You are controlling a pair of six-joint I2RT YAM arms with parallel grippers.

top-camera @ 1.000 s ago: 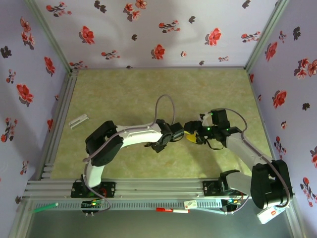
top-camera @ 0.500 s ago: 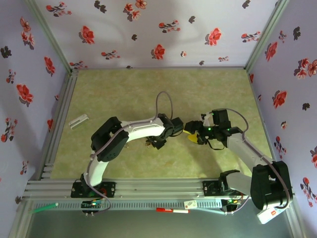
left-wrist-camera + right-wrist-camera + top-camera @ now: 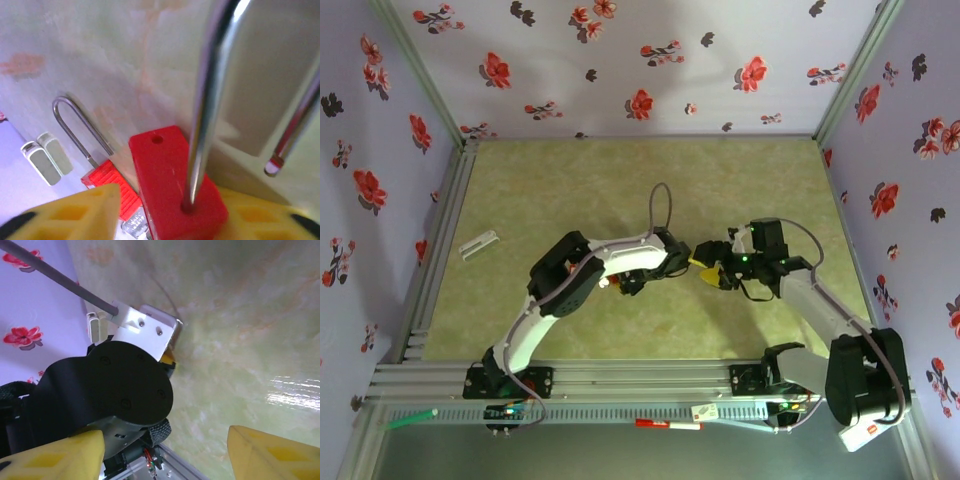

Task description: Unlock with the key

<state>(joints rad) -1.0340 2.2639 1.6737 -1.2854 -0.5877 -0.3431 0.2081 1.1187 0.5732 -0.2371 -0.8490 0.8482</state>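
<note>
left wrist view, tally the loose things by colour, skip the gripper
red padlocks: 2
whitish two-piece clip: 1
total: 3

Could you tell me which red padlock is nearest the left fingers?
The padlock with the loose shackle end, between the fingers; the second padlock lies beyond.

Nothing written can be read here. The white tag on the front rail is too small to make out its print.
</note>
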